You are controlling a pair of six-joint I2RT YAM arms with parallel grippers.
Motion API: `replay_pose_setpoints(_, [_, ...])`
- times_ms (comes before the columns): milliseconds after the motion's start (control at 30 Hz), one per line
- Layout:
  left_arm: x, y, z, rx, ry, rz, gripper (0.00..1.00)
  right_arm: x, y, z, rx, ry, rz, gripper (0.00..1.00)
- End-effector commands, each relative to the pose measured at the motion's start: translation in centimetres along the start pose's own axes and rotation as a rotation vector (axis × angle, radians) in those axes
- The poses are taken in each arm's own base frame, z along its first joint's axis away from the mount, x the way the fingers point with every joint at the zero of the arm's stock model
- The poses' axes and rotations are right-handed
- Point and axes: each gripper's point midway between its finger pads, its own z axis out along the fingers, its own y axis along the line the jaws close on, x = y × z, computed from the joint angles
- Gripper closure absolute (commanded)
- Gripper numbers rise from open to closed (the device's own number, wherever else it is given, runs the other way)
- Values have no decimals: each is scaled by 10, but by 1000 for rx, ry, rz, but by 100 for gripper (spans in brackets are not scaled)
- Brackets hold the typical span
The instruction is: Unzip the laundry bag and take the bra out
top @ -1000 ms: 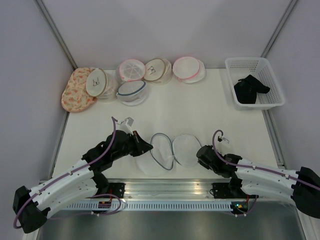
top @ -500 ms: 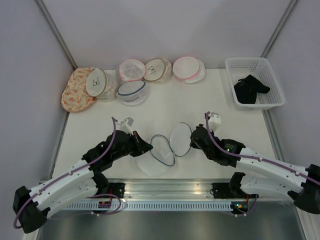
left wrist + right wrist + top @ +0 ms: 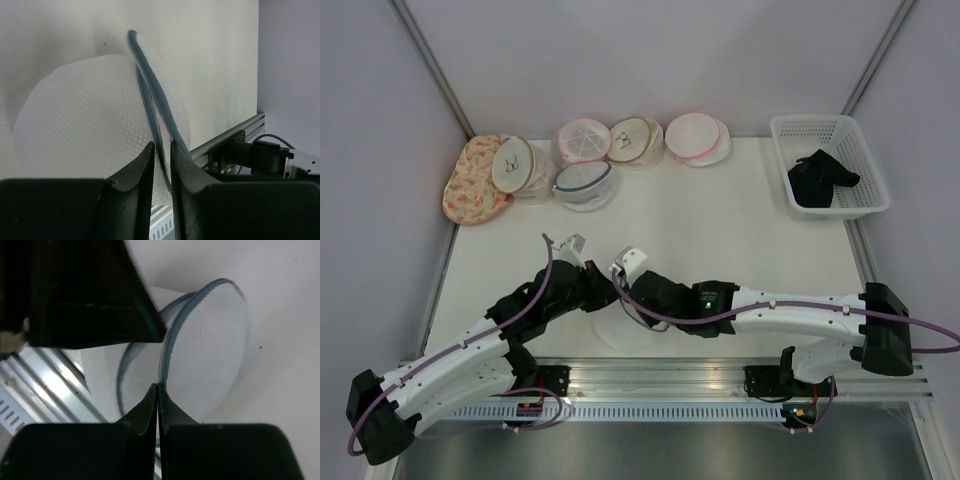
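Right gripper (image 3: 158, 390) is closed to a seam, and the grey-blue zipper rim (image 3: 172, 332) of the laundry bag (image 3: 80, 115) runs straight into its tips, so I read it as pinching that rim. Left gripper (image 3: 162, 152) has its jaws a slit apart with a run of the rim threaded between them; whether it bites or merely straddles, I cannot tell. From above, the two claws sit nose to nose over the bag, near the front edge of the table (image 3: 720, 215), and they hide most of it; only a patch of white mesh shows beneath them. I see nothing dark inside the mesh, and the black bra (image 3: 820, 178) lies in the white plastic basket (image 3: 825, 121) at the far right, well apart from the bag. So I judge the job essentially finished and the step in hand to be bringing the right claw's piece of rim to the left claw, which opens a little to take it too. To do that well, I would keep the right claw shut on the rim until the left one has closed on it. I would watch that no mesh snags a fingertip and that the arms, this close, do not knock each other.
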Motion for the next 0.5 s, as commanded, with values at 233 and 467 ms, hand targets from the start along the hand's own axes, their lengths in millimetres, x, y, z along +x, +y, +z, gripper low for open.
replay_pose_setpoints(233, [-15, 7, -4, -27, -111, -130, 41, 2, 72, -9, -203, -11, -213, 100])
replay_pose_setpoints(467, [-12, 4, -3, -2, -97, -136, 38, 7, 81, -14, -269, -36, -227, 100])
